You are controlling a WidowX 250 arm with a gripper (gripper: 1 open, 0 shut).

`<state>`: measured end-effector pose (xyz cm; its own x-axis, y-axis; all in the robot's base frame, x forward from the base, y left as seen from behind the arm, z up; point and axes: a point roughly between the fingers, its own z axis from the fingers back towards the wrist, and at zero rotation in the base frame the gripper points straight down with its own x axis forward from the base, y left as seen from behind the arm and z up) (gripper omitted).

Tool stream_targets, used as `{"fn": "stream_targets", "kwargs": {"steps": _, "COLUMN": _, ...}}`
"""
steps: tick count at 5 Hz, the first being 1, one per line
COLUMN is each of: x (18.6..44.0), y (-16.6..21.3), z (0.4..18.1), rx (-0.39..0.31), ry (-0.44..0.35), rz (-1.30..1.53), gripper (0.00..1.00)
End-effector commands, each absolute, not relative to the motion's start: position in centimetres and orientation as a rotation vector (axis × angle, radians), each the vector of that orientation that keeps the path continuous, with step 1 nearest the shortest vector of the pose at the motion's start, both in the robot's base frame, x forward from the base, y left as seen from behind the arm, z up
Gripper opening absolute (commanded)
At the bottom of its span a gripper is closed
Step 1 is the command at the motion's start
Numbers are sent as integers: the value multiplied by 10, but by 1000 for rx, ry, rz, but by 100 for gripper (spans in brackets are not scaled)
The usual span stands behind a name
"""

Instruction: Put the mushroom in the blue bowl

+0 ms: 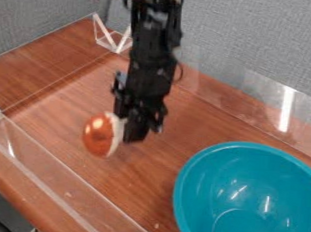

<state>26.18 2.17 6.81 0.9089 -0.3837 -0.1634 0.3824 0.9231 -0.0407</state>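
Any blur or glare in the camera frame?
Camera view: the arm and pincer are smeared by motion blur, as is the mushroom; the blue bowl stays sharp, with small glossy highlights inside; the wooden table shows soft sheen.

claw (pixel 127 132) clamped on mushroom (pixel 101 135), blue bowl (pixel 253 200) nearby

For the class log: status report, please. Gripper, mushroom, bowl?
Gripper shut on mushroom, lifted off the table. Bowl empty, to the right. Nothing in between.
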Motion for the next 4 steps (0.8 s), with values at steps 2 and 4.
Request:
{"fn": "stream_targets", "kwargs": {"steps": 2, "x": 271, "y": 68, "z": 166, "rx": 98, "ry": 8, "rz": -230, "gripper": 0}}
{"fn": "stream_targets", "kwargs": {"steps": 4, "x": 246, "y": 48, "z": 174, "rx": 91, "ry": 3, "rz": -272, "gripper": 0}}
